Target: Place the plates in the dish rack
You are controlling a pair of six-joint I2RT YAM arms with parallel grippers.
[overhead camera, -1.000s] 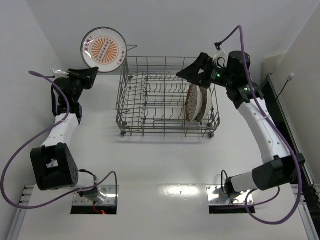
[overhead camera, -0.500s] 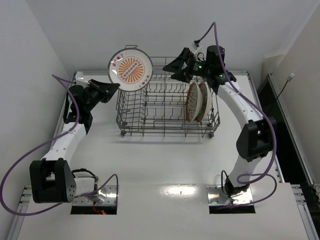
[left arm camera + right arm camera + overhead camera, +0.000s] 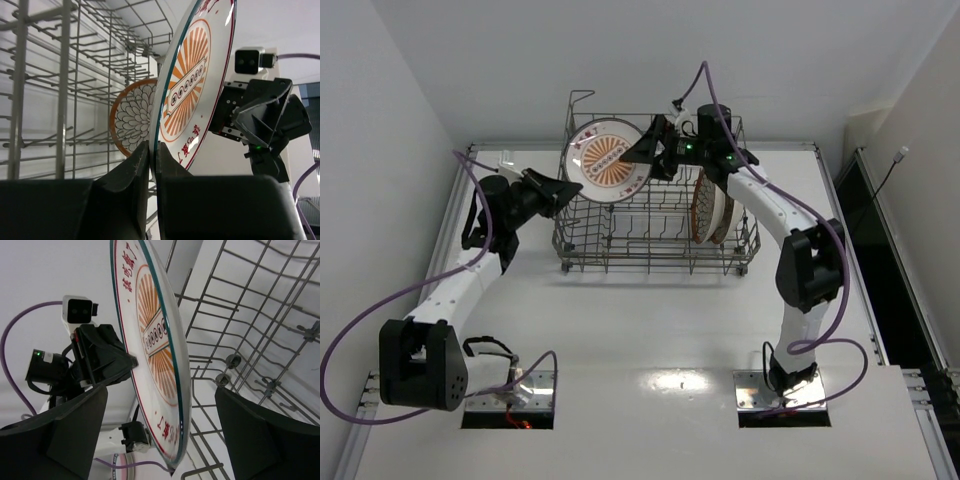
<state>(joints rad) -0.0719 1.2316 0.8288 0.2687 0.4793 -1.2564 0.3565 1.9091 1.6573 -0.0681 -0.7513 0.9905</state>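
The white-rimmed plate with the orange sunburst centre (image 3: 607,160) stands on edge in the air over the left end of the dish rack (image 3: 620,245). My left gripper (image 3: 568,190) is shut on its lower left rim; the left wrist view shows the plate (image 3: 192,95) pinched between the gripper's jaws (image 3: 152,160). My right gripper (image 3: 632,155) is open at the plate's right rim. In the right wrist view the plate (image 3: 155,355) stands between its spread jaws (image 3: 161,390), apart from both. Two brown-rimmed plates (image 3: 710,210) stand upright in the rack's right end.
The rack's raised wire loop (image 3: 580,97) rises at its back left corner, just behind the held plate. Upright tines (image 3: 650,195) fill the rack's middle. The white table (image 3: 650,330) runs to walls on the left and at the back.
My left arm has carried the sunburst plate right, from beyond the rack's back left corner to over its left end. My right arm has swung left from the brown plates to the plate's rim.
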